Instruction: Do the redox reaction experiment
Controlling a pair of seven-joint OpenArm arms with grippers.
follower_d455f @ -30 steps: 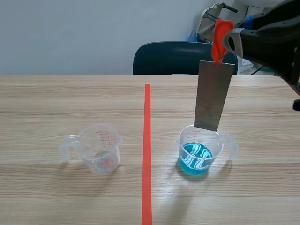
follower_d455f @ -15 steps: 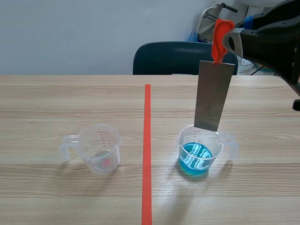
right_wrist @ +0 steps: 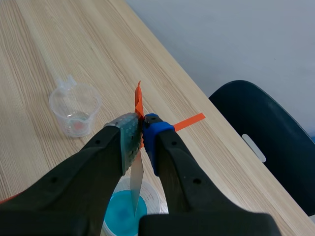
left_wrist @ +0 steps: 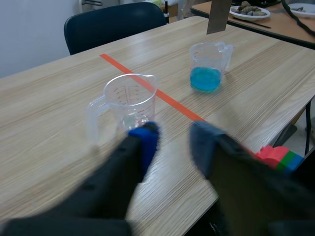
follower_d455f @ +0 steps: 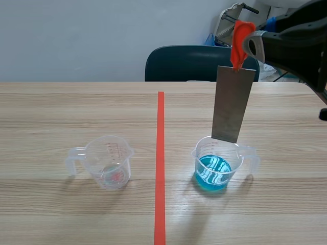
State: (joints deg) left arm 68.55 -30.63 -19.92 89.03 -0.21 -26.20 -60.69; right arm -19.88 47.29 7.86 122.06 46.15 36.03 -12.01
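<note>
Scene view: the right gripper [follower_d455f: 246, 43] is raised over the tabletop [follower_d455f: 61, 112], its fingers closed on an orange tab [follower_d455f: 239, 35] from which a grey metal plate [follower_d455f: 233, 104] hangs upright. The plate's lower edge overlaps the far rim of the blue cup [follower_d455f: 217, 166], so from here you cannot tell whether it dips inside. The clear cup [follower_d455f: 108, 162] stands across the red line [follower_d455f: 160, 168], well apart. A chair [follower_d455f: 194, 64] stands behind. The left gripper is out of sight here.

Left wrist view: the left gripper [left_wrist: 172, 142] is low, its fingers [left_wrist: 145, 140] nearly closed with nothing between them, and the clear cup [left_wrist: 129, 101] is just ahead. Beyond the line [left_wrist: 162, 96], a gap shows between the plate's edge [left_wrist: 219, 17] and the blue cup [left_wrist: 209, 66]. Coloured blocks [left_wrist: 275, 157] lie below the tabletop's edge.

Right wrist view: the fingers [right_wrist: 129, 137] of the right gripper [right_wrist: 140, 135] pinch the plate [right_wrist: 136, 182] at its tab [right_wrist: 138, 101]. The plate is seen edge-on over the blue cup [right_wrist: 123, 216]. The clear cup [right_wrist: 75, 109] has a reddish bottom.
</note>
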